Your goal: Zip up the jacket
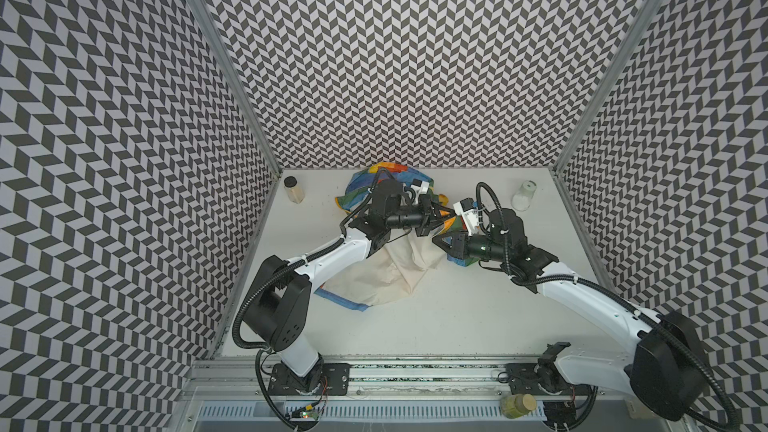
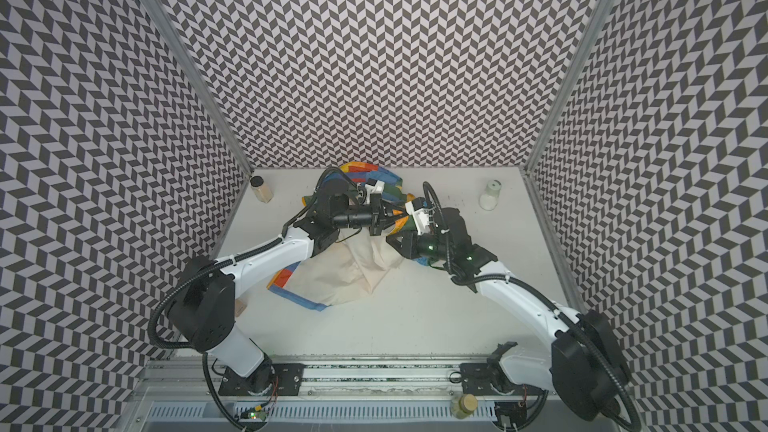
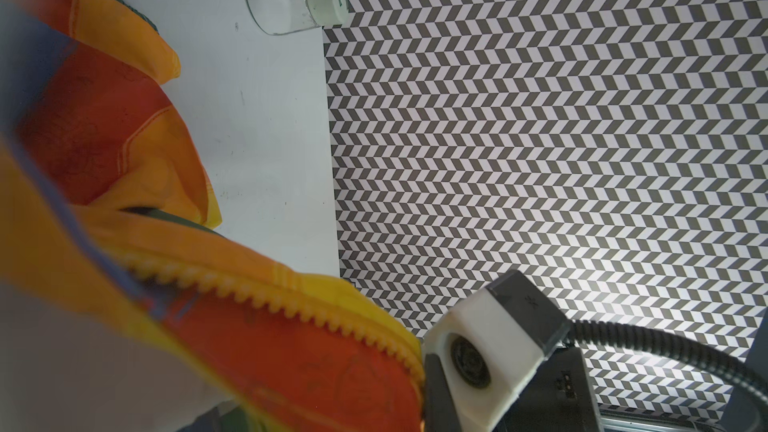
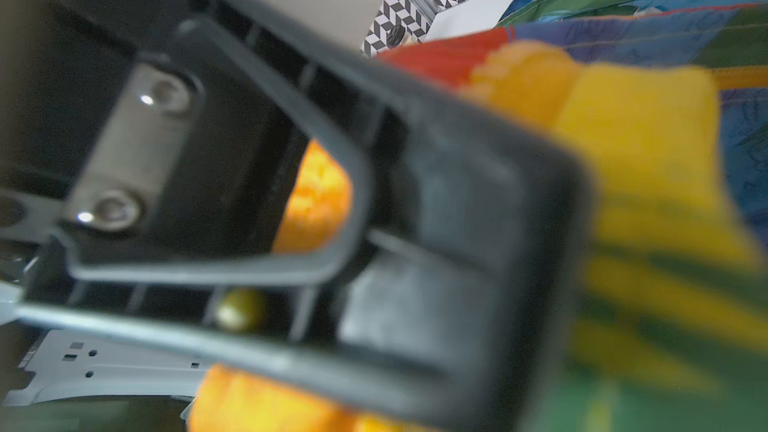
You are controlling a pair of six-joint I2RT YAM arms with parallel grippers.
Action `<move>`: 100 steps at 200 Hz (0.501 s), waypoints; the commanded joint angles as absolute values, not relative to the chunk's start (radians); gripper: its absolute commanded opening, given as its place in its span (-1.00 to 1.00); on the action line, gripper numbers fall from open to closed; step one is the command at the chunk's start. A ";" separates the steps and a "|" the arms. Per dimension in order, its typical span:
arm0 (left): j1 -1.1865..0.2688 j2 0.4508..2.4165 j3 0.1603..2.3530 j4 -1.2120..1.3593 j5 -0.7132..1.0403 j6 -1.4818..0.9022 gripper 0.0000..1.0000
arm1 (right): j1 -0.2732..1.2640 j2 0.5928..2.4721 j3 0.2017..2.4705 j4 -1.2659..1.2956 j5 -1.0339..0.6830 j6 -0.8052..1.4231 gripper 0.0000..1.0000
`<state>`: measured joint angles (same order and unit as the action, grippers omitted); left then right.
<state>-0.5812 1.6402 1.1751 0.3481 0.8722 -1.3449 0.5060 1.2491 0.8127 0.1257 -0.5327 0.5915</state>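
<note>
**Left jaws clamped on zip strip, right grip unclear**

Jacket [image 1: 386,280] is crumpled on the bench [image 1: 457,326], about mid-width. It runs from the back edge toward the front-left. Cream lining faces up over the nearer half. The rainbow panels [image 1: 374,176] are bunched against the back edge. A blue edge band [image 1: 345,302] is the part nearest the front-left corner. Both top views show the same layout.

Left gripper [image 1: 440,214] sits above the fabric pile, pointing right. Its jaws are closed together on the orange-yellow zipper strip [image 3: 291,305]. In the left wrist view the strip shows a single row of teeth. It runs from the clamp toward the right arm's wrist camera [image 3: 486,363], with red and orange cloth on either side.

Right gripper [image 1: 438,241] is just beside the left one, on its front side, pointing left. Its tips are at the coloured edge where the lining ends. The right wrist view is badly blurred. A black finger [image 4: 457,209] fills most of it, with orange zip material visible through the finger's frame opening and along its outer side. Yellow and green cloth [image 4: 648,151] lies past the tip. Can't tell whether these jaws are pinching fabric or standing apart.

Brown-lidded jar [image 1: 294,189] stands in the back-left corner. White-lidded jar [image 1: 524,196] stands near the back-right corner. Both are well apart from the jacket.
</note>
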 commanded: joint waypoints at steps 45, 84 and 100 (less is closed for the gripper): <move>-0.583 1.645 1.203 0.414 0.886 -1.370 -1.00 | 0.509 1.170 0.782 0.111 -0.482 0.570 -0.61; -0.583 1.646 1.202 0.417 0.887 -1.371 -1.00 | 0.510 1.150 0.778 0.079 -0.436 0.566 -0.73; -0.583 1.646 1.200 0.416 0.887 -1.372 -1.00 | 0.509 1.155 0.786 0.066 -0.434 0.560 -0.75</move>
